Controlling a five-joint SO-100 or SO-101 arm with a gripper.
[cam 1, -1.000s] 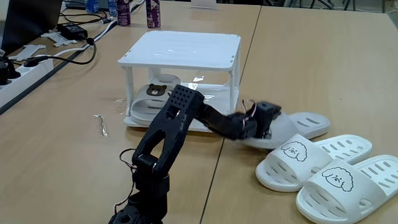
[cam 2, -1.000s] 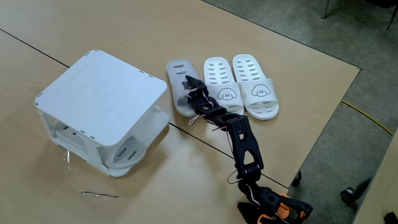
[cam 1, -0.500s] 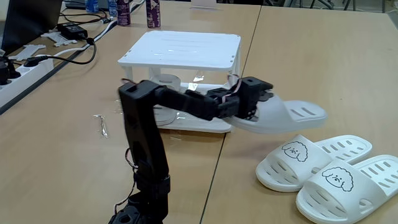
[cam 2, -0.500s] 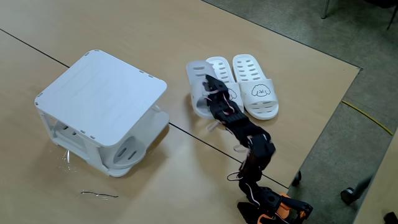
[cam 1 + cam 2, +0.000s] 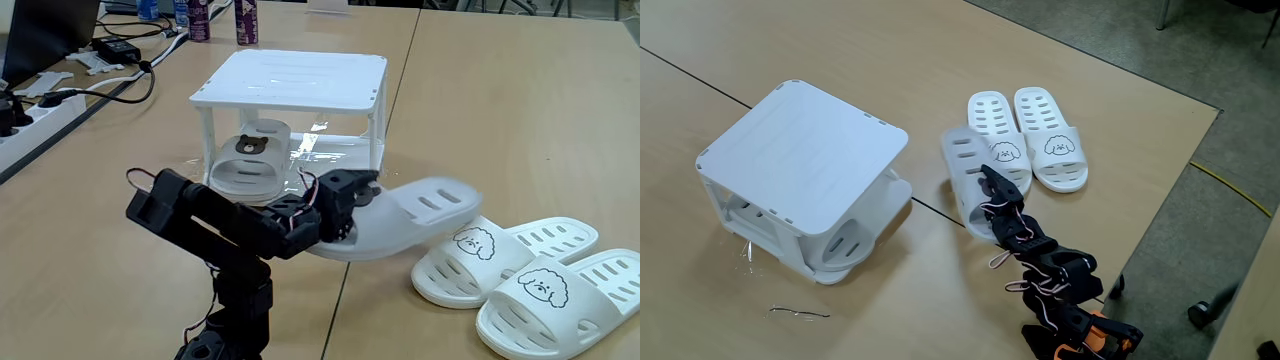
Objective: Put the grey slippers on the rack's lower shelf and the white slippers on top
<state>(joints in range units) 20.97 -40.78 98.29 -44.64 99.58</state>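
Claw (image 5: pixel 345 205) clamps the strap end of one grey slipper (image 5: pixel 405 218), holding it off the counter (image 5: pixel 500 110) in front of the rack (image 5: pixel 290 80). In this lower fixed view the slipper's long axis runs left-right, heel end out to the right and a bit raised, over the near edge of the white slippers (image 5: pixel 520 270). Also here: the second grey slipper (image 5: pixel 248 160) already sits on the lower shelf (image 5: pixel 340 155), bear face toward the camera, at the shelf's left half. Cables and a power strip (image 5: pixel 40 105) lie far left.

From the high fixed view the shelf's contents are mostly hidden under the rack (image 5: pixel 805 150) top; what it adds is the held slipper (image 5: pixel 965 175) seen top-side, slots showing, long axis running roughly up-down in the picture, between rack and white slippers (image 5: pixel 1030 135), claw (image 5: pixel 992 198) at its lower end. The white slippers lie side by side, touching, straps toward the arm. A bent wire (image 5: pixel 800 313) lies on the counter (image 5: pixel 890 50) below the rack.
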